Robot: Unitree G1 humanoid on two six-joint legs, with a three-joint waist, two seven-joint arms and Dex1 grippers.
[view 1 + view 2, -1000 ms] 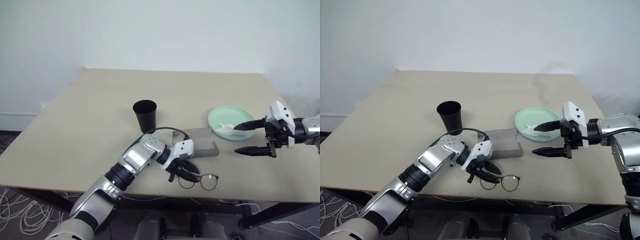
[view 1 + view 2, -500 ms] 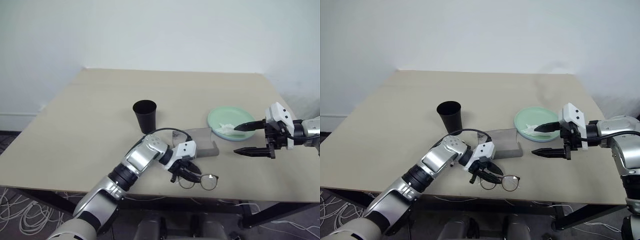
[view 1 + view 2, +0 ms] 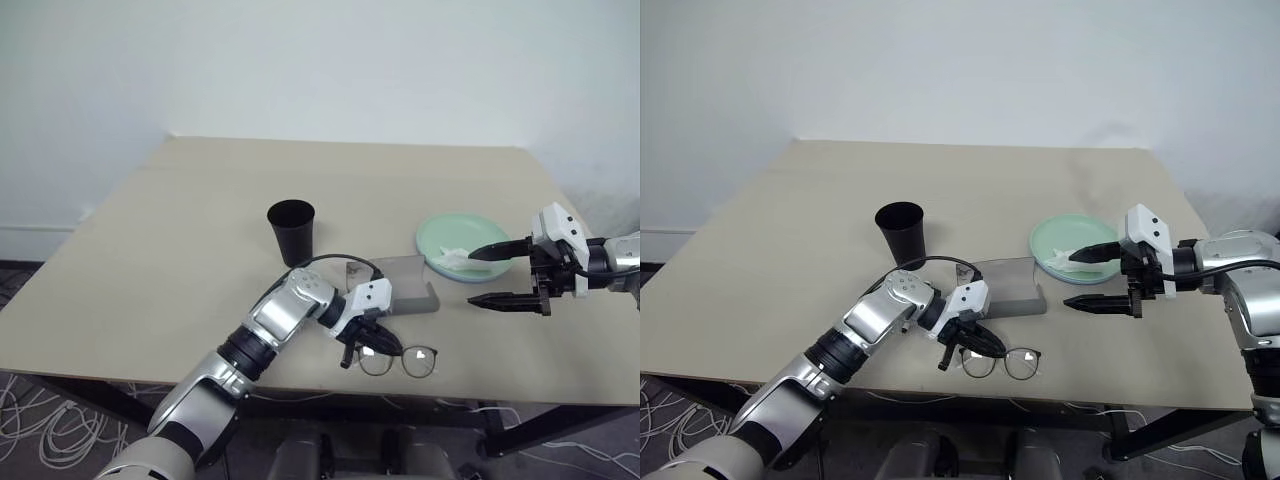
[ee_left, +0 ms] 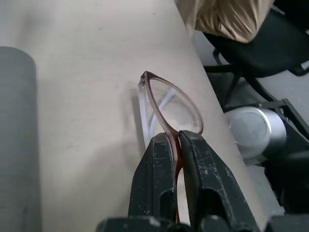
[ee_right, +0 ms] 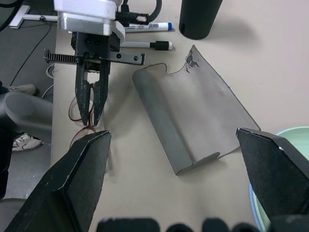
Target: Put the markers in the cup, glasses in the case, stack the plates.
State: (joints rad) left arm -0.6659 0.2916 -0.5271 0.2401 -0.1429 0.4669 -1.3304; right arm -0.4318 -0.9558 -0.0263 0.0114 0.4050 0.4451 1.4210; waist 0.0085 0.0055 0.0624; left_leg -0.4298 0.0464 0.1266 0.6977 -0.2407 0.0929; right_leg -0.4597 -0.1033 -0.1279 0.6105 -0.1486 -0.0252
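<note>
Left tool (image 4: 176,145) pinches the glasses (image 4: 166,108) frame beside the grey case (image 3: 405,285); right tool (image 3: 490,275) gapes empty.

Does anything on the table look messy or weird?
Yes: a crumpled white tissue lies on the green plate, which looks like litter. The glasses sit right at the table's near edge.

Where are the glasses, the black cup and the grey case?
glasses (image 3: 419,361): left eye view, right lens.
cup (image 3: 291,238): left eye view, side wall.
case (image 5: 193,116): right wrist view, open lid's inside.
</note>
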